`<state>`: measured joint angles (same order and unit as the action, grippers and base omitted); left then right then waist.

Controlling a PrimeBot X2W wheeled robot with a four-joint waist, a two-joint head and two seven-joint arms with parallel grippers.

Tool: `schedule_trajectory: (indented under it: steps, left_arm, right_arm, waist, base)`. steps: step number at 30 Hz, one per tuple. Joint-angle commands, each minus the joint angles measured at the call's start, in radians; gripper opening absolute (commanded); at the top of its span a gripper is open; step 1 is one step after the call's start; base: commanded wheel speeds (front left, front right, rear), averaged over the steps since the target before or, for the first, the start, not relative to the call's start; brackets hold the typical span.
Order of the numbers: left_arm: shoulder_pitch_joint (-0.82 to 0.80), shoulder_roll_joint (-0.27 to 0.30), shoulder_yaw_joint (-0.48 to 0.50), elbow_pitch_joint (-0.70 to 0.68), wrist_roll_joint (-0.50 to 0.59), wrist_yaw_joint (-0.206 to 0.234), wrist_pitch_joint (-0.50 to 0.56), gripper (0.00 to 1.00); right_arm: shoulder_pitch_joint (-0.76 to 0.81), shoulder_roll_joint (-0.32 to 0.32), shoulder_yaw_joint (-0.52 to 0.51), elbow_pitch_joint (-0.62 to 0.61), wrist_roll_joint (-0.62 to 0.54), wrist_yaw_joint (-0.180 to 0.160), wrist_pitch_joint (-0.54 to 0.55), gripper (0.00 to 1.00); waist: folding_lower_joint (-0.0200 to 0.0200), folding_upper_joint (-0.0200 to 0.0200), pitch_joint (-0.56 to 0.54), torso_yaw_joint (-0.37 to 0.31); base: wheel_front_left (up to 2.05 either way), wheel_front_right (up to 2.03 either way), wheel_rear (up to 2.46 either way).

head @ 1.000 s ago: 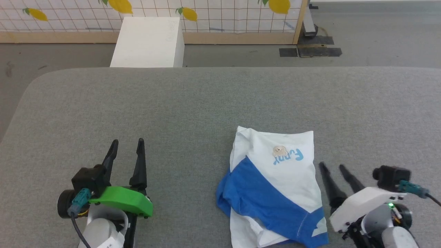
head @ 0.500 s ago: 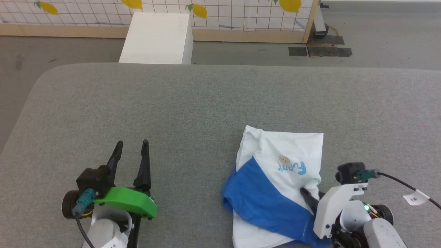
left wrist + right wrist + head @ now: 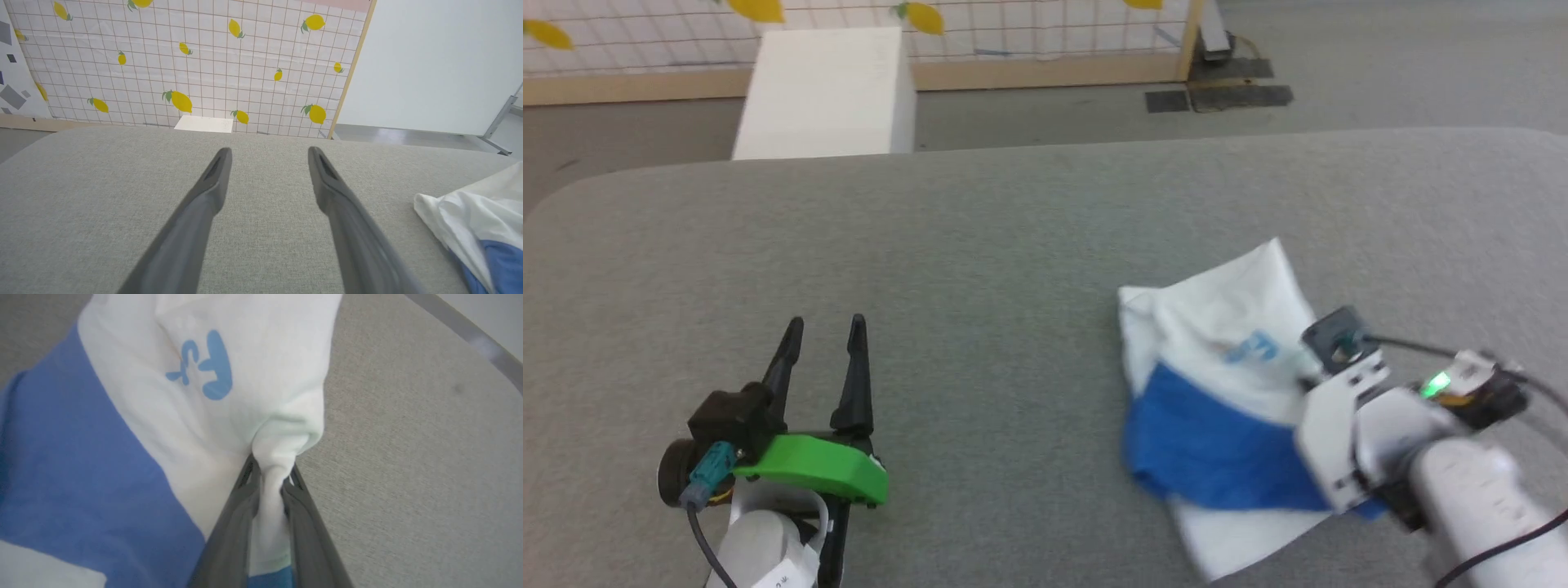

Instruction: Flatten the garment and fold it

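Head view: grey counter (image 3: 1013, 245) carrying the garment (image 3: 1217, 416), a loosely folded bundle of white and blue lying toward its right side. Right wrist view: right gripper (image 3: 271, 475), fingers (image 3: 237, 522) nearly closed, pinching a gathered white fold at the bundle's edge, probably to drag it aside, still folded. Left gripper (image 3: 825, 322), fingers spread wide and empty, sits well apart over bare counter, seemingly awaiting a second corner.

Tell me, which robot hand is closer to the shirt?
The right hand: its fingers pinch a white fold of the shirt. The left hand is open, off to the shirt's side over the grey surface, not touching it.
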<state>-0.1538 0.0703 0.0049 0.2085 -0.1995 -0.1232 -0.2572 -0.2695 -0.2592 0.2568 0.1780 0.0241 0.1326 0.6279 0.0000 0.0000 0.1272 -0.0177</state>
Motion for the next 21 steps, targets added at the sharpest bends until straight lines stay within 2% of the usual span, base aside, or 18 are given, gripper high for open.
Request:
schedule_trajectory:
  steps: [1,6,9,15,21]
  left_arm:
    - [-0.013,-0.003,0.002,-0.013,0.016,-0.005,-0.005,1.00]
    - [-0.060,0.001,-0.001,-0.057,0.033,-0.006,-0.005,1.00]
    - [-0.092,0.014,0.003,-0.088,0.048,-0.006,-0.005,1.00]
    - [-0.149,0.053,0.002,-0.139,0.073,-0.006,-0.005,1.00]
    - [-0.194,0.096,-0.004,-0.177,0.089,-0.006,0.012,1.00]
  right_arm:
    - [-0.041,-0.051,0.013,-0.010,-0.005,-0.002,0.006,0.00]
    - [-0.160,-0.212,0.048,-0.001,0.010,-0.002,-0.002,0.00]
    - [-0.226,-0.267,0.043,0.032,0.003,-0.002,-0.049,0.00]
    - [-0.309,-0.303,-0.059,0.142,-0.044,-0.002,-0.127,0.00]
    - [-0.359,-0.308,-0.188,0.222,-0.120,-0.002,-0.205,0.00]
  waist:
    - [0.0000,0.0000,0.060,-0.078]
    - [0.0000,0.0000,0.149,-0.169]
    - [0.0000,0.0000,0.214,-0.225]
    - [0.0000,0.0000,0.324,-0.286]
    - [0.0000,0.0000,0.406,-0.301]
  base:
    - [0.00,0.00,0.00]
    - [0.00,0.00,0.00]
    - [0.00,0.00,0.00]
    - [0.00,0.00,0.00]
    - [0.00,0.00,0.00]
